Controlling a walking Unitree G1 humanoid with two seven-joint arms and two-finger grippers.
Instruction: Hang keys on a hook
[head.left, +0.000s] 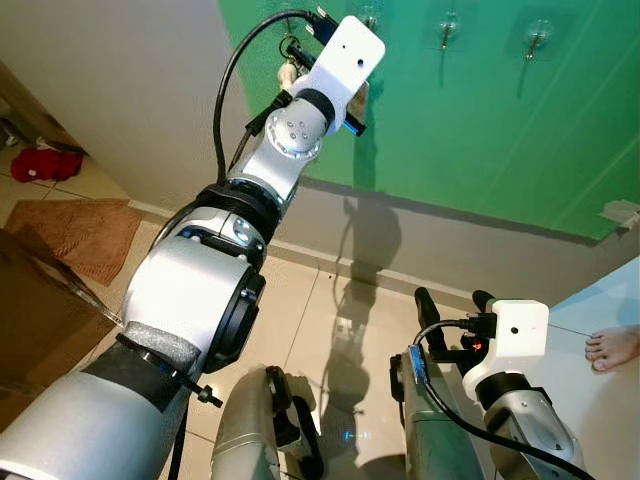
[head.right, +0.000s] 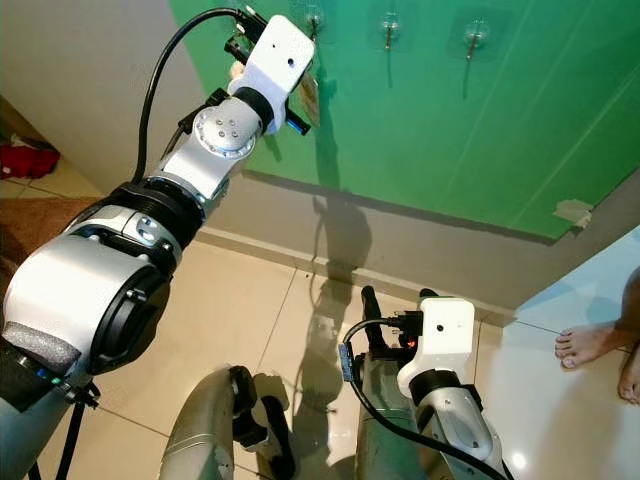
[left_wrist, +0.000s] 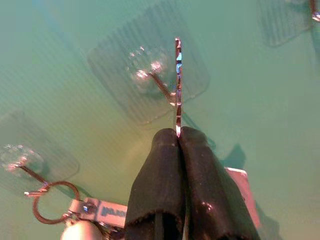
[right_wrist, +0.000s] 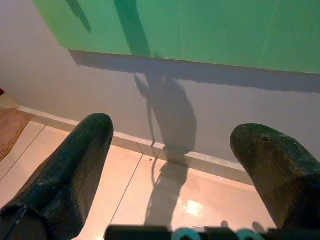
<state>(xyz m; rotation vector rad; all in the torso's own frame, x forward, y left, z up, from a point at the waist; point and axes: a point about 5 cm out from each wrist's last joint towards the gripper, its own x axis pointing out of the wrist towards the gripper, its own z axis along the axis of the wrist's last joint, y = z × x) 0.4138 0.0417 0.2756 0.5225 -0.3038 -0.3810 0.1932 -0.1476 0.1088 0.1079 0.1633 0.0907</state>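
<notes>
My left gripper (left_wrist: 178, 131) is raised against the green board (head.left: 480, 120) and shut on a thin metal piece of the keys (left_wrist: 177, 85), seen edge-on. That piece lies against the wire tip of a clear stick-on hook (left_wrist: 150, 80); I cannot tell whether it is over the hook. A pale tag (left_wrist: 242, 185) hangs below the fingers. The neighbouring hook (left_wrist: 22, 167) carries another key ring (left_wrist: 55, 202) with a fob. Further hooks (head.left: 448, 25) (head.left: 537, 35) are bare. My right gripper (head.left: 455, 305) stands open, low above the floor, holding nothing.
A person's bare foot (head.left: 612, 345) rests on the floor at the right. A brown mat (head.left: 85, 235), a red cloth (head.left: 45, 162) and a cardboard box (head.left: 30, 310) lie to the left. A tape scrap (head.left: 620, 212) sticks to the board's lower right edge.
</notes>
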